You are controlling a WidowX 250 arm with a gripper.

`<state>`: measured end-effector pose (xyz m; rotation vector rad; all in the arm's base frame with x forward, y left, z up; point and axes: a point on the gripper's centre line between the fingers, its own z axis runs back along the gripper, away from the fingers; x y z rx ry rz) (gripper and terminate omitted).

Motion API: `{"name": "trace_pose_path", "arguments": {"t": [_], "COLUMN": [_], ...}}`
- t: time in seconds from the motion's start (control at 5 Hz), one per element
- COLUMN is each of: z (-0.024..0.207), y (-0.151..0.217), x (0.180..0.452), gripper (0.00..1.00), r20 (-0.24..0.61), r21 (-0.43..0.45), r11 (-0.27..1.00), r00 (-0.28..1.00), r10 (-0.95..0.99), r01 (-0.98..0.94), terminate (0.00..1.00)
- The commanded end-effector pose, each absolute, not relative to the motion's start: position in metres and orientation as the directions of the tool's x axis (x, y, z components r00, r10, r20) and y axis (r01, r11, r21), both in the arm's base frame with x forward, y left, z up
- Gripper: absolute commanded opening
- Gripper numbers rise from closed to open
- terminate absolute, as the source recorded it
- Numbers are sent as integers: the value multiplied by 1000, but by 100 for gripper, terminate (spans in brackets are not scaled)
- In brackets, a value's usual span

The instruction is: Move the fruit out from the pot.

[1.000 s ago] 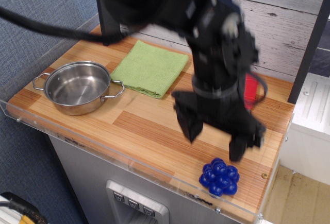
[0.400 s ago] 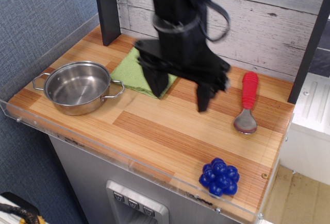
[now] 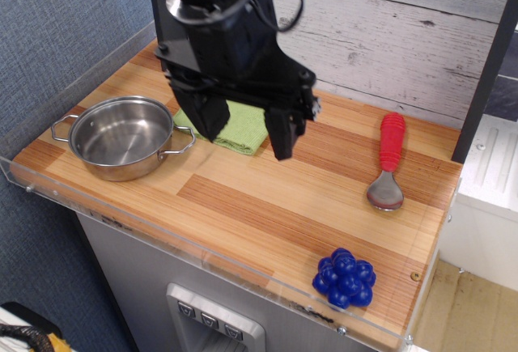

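**Grapes out, pot bare, jaws apart**

Right at the near edge sits the one bunch of blue grapes (image 3: 345,277), close to the front right corner, just inside the clear plastic lip (image 3: 202,259). Behind it, plenty of bare wooden table (image 3: 267,206) across the middle. On the left, one steel pot (image 3: 121,137), nothing inside, well apart from the fruit. To the right, one red-handled spoon (image 3: 388,166), bowl toward us. Up over the one green cloth (image 3: 243,125), the black gripper (image 3: 247,129) hangs with its two fingers spread, gripping nothing. Grey plank wall (image 3: 388,36) closes the back.
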<state>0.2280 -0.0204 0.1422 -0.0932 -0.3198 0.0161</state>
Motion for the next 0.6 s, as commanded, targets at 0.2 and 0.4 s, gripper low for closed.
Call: {"name": "trace_pose_path", "arguments": {"t": [0.2,0.4], "z": [168,168], "y": [-10,-10], "x": [195,195], "gripper": [100,100], "r20": [433,433], "r21": [-130,-130], "r11": [991,991], "r00": [901,901], "r10": [28,28], "r01": [32,32], "terminate": [0,100]}}
